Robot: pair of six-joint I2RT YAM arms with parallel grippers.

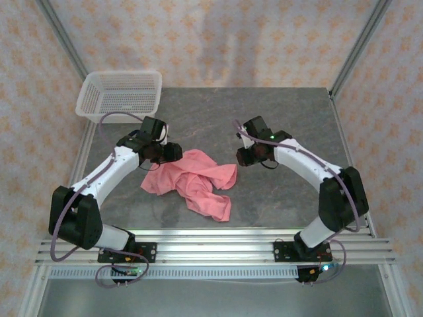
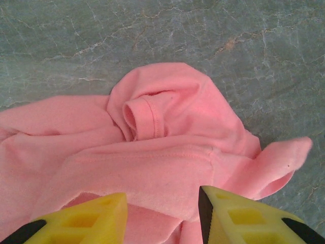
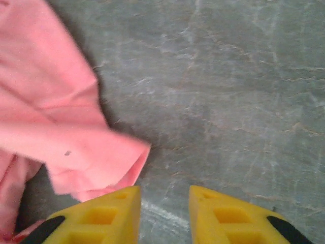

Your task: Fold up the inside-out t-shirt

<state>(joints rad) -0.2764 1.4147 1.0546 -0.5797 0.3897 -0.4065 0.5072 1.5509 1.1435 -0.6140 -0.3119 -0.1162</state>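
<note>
1. Your left gripper has its two yellow fingers standing apart, and pink cloth lies in the gap between them. Whether they really pinch the cloth you cannot tell.
2. Your right gripper is spread, with bare table between its fingers and nothing in its grasp. A pink flap lies just beside its left finger, at 9 o'clock in the right wrist view.
3. The inside-out t-shirt lies crumpled in the middle of the table, between the two grippers in the top view.
4. The heap's longest stretch runs from about 10 o'clock, under the left gripper, down to about 4 o'clock, where a loose tail ends near the front rail.
5. A shorter corner of cloth points to 3 o'clock, near the right gripper but apart from it.
6. In the left wrist view one sleeve lies on top, its hemmed opening facing about 9 o'clock. Where the collar and bottom hem point, you cannot tell.
7. The white mesh basket stands at the table's 11 o'clock corner, well apart from the shirt.
</note>
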